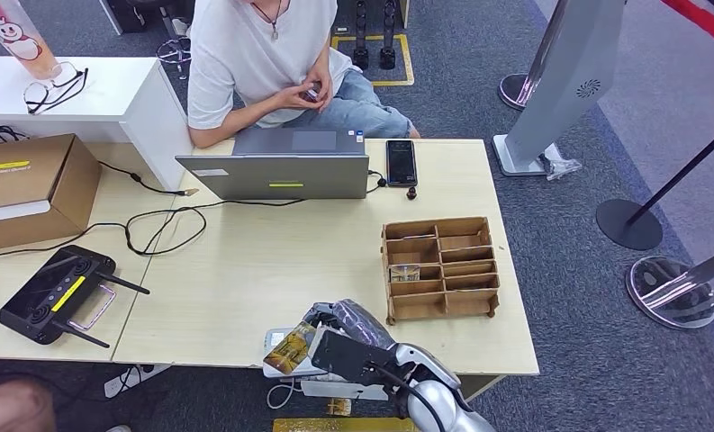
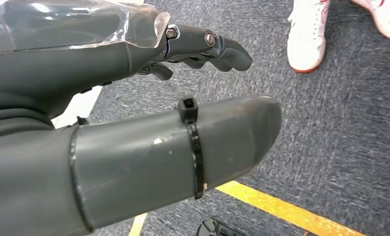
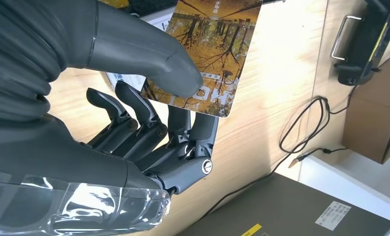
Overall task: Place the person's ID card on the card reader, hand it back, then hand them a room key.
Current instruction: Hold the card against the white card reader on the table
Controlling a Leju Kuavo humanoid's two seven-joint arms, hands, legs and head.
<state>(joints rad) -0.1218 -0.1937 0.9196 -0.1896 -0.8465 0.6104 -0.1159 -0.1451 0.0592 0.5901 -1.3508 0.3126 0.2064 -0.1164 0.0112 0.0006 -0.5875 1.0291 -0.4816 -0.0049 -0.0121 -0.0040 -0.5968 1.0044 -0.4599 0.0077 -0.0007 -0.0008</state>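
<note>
Right hand (image 1: 339,335) nearest you pinches the card (image 3: 210,54) between thumb and fingers, just above the white reader (image 1: 279,340) at the table's (image 1: 272,261) near edge. Thin, stiff and slick, it looks best held by one corner. Beyond, open tabletop; wooden tray (image 1: 441,267) alongside. Left hand (image 2: 202,46) hangs empty, fingers loosely curled.

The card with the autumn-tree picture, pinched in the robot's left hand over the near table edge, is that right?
Not quite: the right hand pinches the autumn-tree picture card, thumb against fingers, as the right wrist view shows. It is over the near edge of the pale wooden table.
</note>
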